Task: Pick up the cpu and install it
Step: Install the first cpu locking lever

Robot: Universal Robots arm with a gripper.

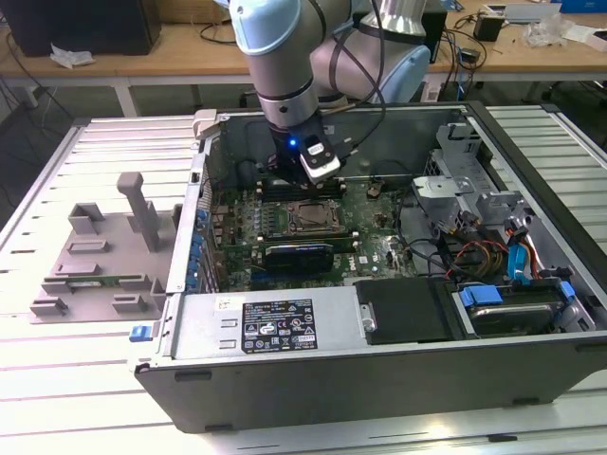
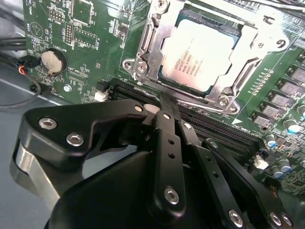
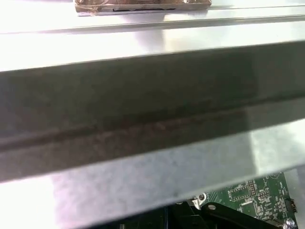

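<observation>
I see the cpu (image 2: 199, 53) lying flat in the socket frame (image 2: 152, 47) on the motherboard (image 2: 86, 28). My gripper (image 2: 164, 98) hangs just beside it, fingers closed together, holding nothing. The chip looks light, stiff, slick-topped and fragile; I'd take it by its edges.
</observation>
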